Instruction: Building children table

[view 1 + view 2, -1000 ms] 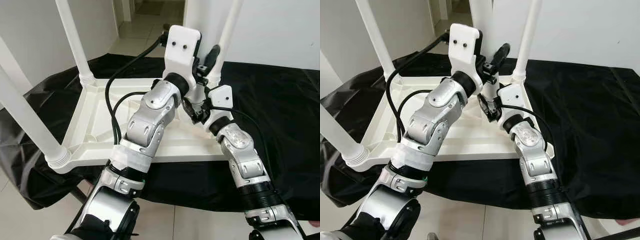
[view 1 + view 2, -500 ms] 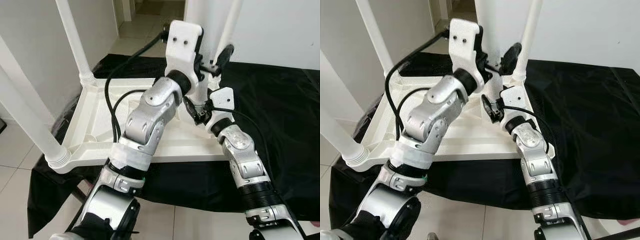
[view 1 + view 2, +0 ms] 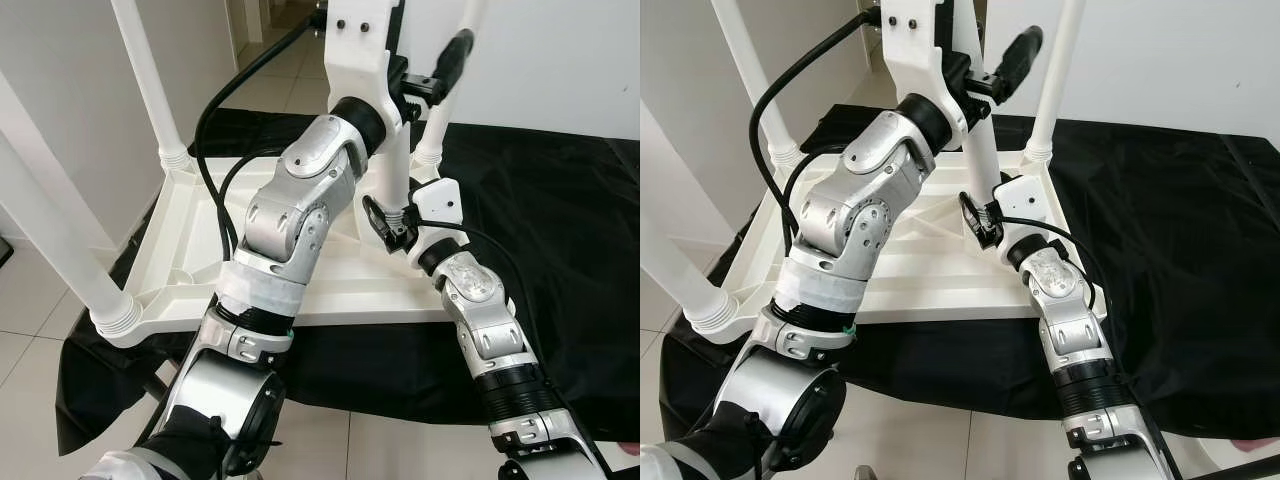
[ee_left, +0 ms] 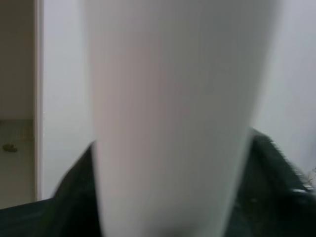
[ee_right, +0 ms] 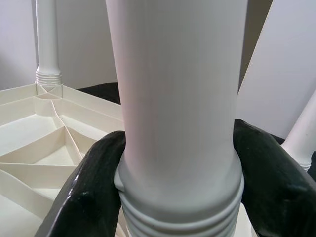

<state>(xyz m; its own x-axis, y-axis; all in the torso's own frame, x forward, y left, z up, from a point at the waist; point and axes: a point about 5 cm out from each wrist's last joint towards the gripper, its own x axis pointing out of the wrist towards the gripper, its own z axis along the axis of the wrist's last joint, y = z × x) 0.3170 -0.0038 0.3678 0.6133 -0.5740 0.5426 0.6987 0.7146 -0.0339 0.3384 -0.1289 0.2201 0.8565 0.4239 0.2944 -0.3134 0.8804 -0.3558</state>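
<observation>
White table leg (image 5: pixel 177 98) being gripped near threaded end by right hand (image 5: pixel 177 173), higher by left hand (image 3: pixel 425 80), for screwing into upturned tabletop (image 3: pixel 190 250).

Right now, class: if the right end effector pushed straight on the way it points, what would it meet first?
The white table leg: the right end effector already has it between its fingers.

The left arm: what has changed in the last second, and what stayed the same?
The left gripper slid up the white leg, staying around it. The right gripper kept clasping the same leg at its threaded base. The upturned tabletop and its other legs did not move.
</observation>
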